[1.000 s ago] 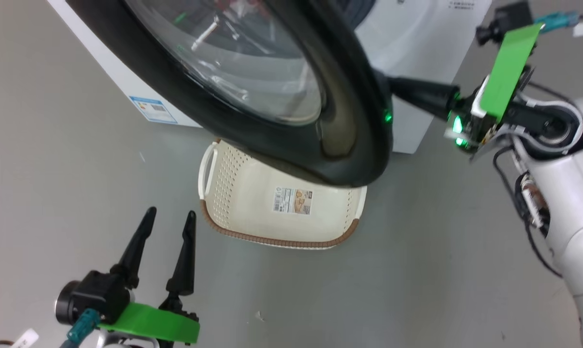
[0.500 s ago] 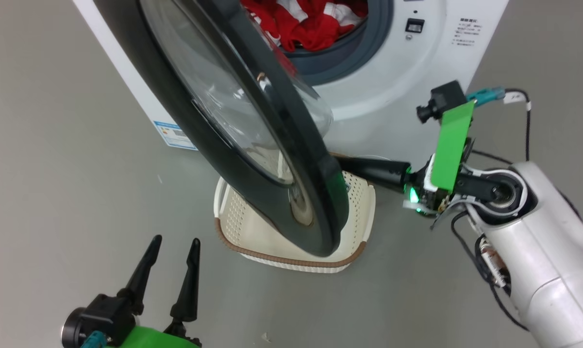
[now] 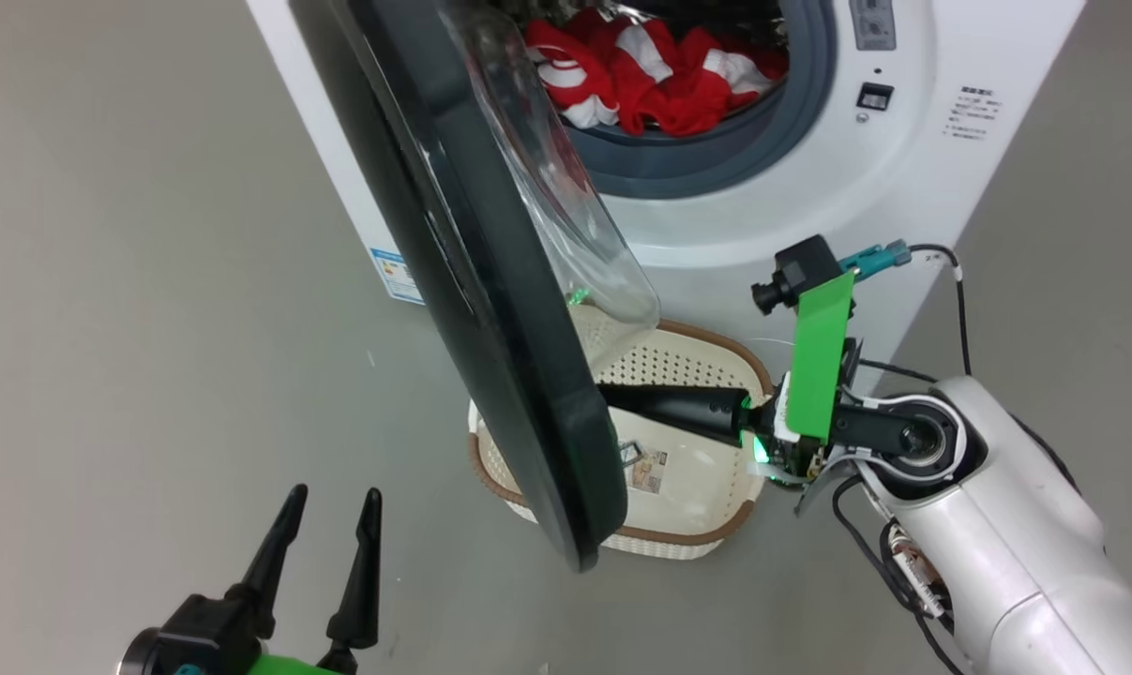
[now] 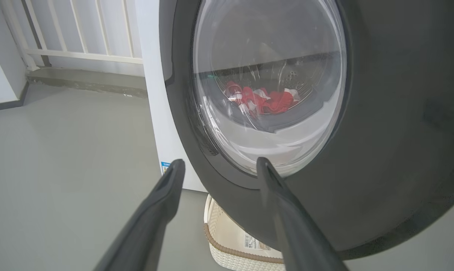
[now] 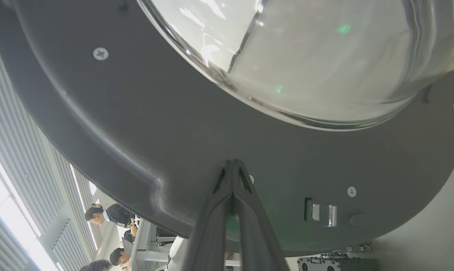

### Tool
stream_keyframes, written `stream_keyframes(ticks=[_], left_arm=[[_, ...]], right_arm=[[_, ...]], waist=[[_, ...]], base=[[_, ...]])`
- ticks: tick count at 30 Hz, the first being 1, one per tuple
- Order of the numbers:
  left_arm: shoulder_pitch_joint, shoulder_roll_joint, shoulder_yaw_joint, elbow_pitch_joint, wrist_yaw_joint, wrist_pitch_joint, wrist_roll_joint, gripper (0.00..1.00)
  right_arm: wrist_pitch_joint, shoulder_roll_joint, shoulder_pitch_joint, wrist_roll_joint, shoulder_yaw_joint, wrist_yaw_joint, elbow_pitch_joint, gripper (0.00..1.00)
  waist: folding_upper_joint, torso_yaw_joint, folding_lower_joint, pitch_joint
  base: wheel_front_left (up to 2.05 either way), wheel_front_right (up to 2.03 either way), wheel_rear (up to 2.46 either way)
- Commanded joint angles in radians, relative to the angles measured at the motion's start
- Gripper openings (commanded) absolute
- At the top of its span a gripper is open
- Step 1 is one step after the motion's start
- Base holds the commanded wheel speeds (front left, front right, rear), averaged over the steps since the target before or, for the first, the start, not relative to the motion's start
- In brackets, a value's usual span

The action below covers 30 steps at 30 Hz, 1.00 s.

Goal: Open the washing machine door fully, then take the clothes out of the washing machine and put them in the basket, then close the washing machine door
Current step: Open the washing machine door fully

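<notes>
The washing machine door (image 3: 490, 309) stands partly open, swung out from the washing machine (image 3: 809, 216) and hanging above the basket (image 3: 687, 361). The clothes (image 3: 659, 80) lie in the drum mouth. The basket sits on the grey floor (image 3: 153, 328) just before the machine.

The right gripper (image 5: 232, 165) has its fingers pressed together, holding nothing, tips against the door's inner black ring. The left gripper (image 3: 334, 490) is spread wide and empty, well apart from the door.
</notes>
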Motion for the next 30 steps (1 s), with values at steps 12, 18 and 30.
stream_keyframes(ticks=[12, 18, 30], left_arm=[[0.009, 0.015, 0.050, -0.012, 0.014, -0.008, 0.008, 1.00], [0.010, 0.015, 0.051, -0.003, 0.016, -0.008, 0.012, 1.00], [0.022, 0.015, 0.061, -0.001, 0.016, -0.008, 0.018, 1.00]], right_arm=[[-0.016, 0.053, 0.026, 0.016, 0.053, 0.007, -0.038, 0.00], [-0.030, 0.062, 0.029, 0.029, 0.069, 0.007, -0.032, 0.00], [-0.070, 0.069, 0.025, 0.052, 0.122, 0.007, -0.021, 0.00]], waist=[[0.0000, 0.095, 0.0000, -0.033], [0.0000, 0.133, 0.0000, -0.043], [0.0000, 0.176, 0.0000, -0.055]], base=[[0.00, 0.00, 0.00], [0.00, 0.00, 0.00], [0.00, 0.00, 0.00]])
